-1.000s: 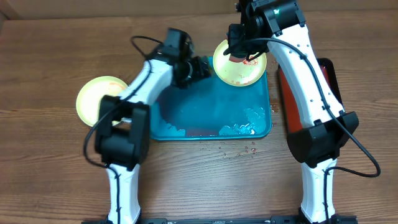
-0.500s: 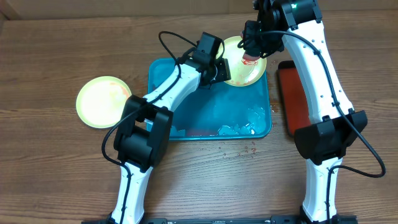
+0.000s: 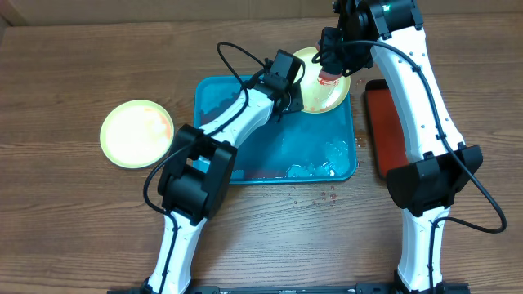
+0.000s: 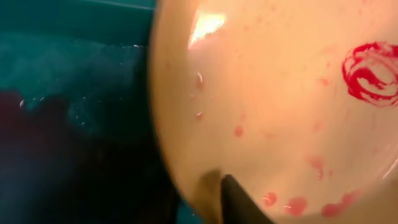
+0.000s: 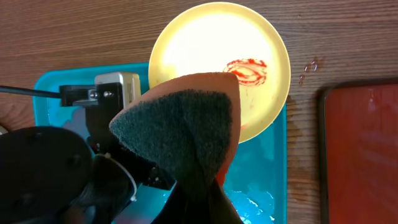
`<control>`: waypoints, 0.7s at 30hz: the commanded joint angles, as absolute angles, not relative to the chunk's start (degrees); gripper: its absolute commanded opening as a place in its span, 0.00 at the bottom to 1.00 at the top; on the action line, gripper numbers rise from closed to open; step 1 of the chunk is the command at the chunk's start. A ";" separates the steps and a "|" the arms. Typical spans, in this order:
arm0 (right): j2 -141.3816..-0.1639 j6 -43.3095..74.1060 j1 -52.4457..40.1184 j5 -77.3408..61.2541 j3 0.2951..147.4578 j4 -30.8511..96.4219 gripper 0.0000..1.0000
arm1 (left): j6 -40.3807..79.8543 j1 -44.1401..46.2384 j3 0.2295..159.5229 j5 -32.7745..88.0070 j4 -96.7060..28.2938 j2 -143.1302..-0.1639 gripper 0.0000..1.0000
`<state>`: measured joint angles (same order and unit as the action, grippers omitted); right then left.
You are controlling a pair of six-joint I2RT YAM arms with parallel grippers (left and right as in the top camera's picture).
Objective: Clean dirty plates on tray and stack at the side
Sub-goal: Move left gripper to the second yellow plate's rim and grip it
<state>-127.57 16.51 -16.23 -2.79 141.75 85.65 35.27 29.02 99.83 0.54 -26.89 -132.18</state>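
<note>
A yellow-green plate [image 3: 323,91] with a red sauce smear lies tilted over the far right corner of the turquoise tray [image 3: 245,139]. My left gripper [image 3: 292,96] is at its left rim. In the left wrist view a dark finger [image 4: 239,202] rests on the plate [image 4: 280,93] near its rim, and my left gripper [image 4: 214,199] is closing on that rim. My right gripper [image 5: 199,186] is shut on an orange sponge [image 5: 186,124] with a dark scouring face, held high above the plate [image 5: 211,43]. A second plate [image 3: 136,132] lies on the table to the left.
A red tray with a black rim [image 3: 384,131] lies right of the turquoise tray. Foamy water [image 3: 327,159] pools in the turquoise tray's near right corner. Droplets [image 3: 315,198] dot the wood in front of it.
My left arm swung right across the tray to the plate's left rim and its jaws began closing there. The right arm shifted slightly right with the sponge, then stayed.
</note>
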 commanded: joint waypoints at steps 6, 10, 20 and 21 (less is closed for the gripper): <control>-126.45 16.86 -16.27 -3.31 142.50 85.73 0.04 | 34.70 28.08 101.16 -0.40 -29.41 -131.79 0.04; -126.45 16.78 -16.27 -3.36 142.50 85.84 0.04 | 33.12 25.67 101.21 -0.62 -34.81 -128.53 0.04; -128.33 16.40 -17.67 -8.19 142.34 85.60 0.04 | 25.39 17.02 101.12 -0.43 -52.47 -124.16 0.04; -128.73 16.40 -18.00 -8.93 141.86 85.36 0.04 | 25.21 16.53 101.03 -0.43 -53.63 -124.27 0.04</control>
<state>-127.61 16.47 -16.64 -5.41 141.73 86.00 28.99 17.74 100.57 0.40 -51.37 -125.71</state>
